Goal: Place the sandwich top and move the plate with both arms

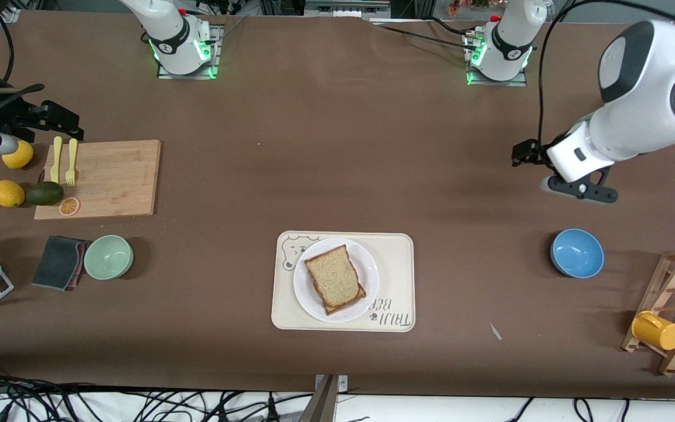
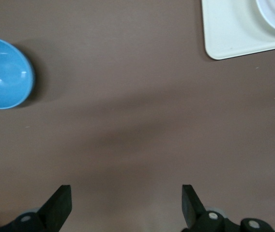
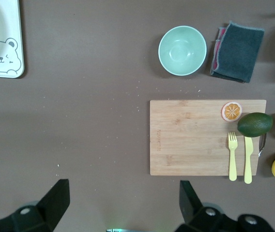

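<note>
The speckled square sandwich top [image 1: 333, 274] lies on the round white plate [image 1: 365, 261]. Left gripper [image 2: 125, 203] and right gripper [image 3: 123, 200] hang apart-fingered over the table [image 1: 337, 146]; anything under the bread is probably another slice.

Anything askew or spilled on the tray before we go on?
Only a small thing: the tan speckled bread slice sits slightly skewed on the slice beneath, whose edge peeks out toward the front camera. The round white plate lies flat on the cream bear tray. Nothing looks spilled.
</note>
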Motion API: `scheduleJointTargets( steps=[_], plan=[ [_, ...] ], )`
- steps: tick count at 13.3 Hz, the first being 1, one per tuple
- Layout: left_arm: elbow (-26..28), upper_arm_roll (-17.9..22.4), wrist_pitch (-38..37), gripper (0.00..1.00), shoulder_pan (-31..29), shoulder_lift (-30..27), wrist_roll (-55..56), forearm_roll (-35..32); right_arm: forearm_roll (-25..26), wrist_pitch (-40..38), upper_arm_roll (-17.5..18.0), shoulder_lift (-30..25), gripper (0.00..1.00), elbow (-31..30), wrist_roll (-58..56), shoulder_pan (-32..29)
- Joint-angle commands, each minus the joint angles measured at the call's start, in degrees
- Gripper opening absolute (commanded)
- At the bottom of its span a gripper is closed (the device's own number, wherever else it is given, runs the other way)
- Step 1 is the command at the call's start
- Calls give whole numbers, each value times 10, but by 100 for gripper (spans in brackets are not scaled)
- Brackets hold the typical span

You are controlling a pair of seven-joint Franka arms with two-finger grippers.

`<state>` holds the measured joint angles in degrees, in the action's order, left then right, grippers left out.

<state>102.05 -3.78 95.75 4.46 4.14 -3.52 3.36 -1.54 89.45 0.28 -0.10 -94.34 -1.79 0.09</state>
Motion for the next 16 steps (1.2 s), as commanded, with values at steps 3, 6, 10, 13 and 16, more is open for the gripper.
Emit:
scheduleJointTargets(
  steps=[3, 6, 10, 13, 16],
  plan=[
    [-57, -7, -36, 100, -9, -6, 10, -41, 8, 6, 2, 10, 100, 20, 0, -4],
    [-62, -4, -36, 100, -10, -7, 6, -52, 7, 13, 1, 11, 100, 19, 3, -4],
    [-80, -2, -36, 100, -18, -8, 4, -64, 2, 33, 0, 17, 100, 14, 3, -5],
    [-78, -1, -65, 100, -25, -3, 1, -57, 2, 35, 0, 20, 100, 14, 1, -6],
    [-98, 9, -72, 100, -18, 13, 4, -55, 7, 33, 1, 19, 100, 14, -1, -5]
  ],
)
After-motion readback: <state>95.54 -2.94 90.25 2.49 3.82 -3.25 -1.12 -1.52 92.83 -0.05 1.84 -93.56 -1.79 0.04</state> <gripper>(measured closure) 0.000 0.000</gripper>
